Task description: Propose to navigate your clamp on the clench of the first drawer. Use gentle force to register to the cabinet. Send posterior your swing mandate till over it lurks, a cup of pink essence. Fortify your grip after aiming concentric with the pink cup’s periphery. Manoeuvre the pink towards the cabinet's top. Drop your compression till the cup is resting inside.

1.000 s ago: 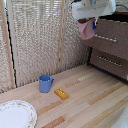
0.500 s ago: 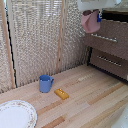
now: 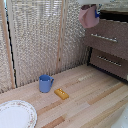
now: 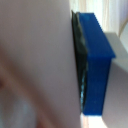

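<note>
The pink cup (image 3: 90, 17) hangs high at the exterior view's upper right, beside the top edge of the dark brown cabinet (image 3: 120, 37). The clamp (image 3: 94, 8) is shut on it and mostly cut off by the frame's top edge. In the wrist view the pink cup (image 4: 35, 65) fills the frame, pressed against a blue finger (image 4: 97, 65). The first drawer (image 3: 107, 42) with its silver clench (image 3: 104, 37) is below the cup. A lower drawer (image 3: 110, 62) has its own bar handle.
A blue mug (image 3: 45, 83) and a small orange block (image 3: 61, 93) sit on the wooden tabletop (image 3: 95, 100). A white patterned plate (image 3: 15, 114) lies at the exterior view's lower left. A pale woven reed screen (image 3: 40, 40) stands behind.
The clamp has carried the pink cup upward and slightly toward the cabinet top; the cup now sits higher in the frame.
</note>
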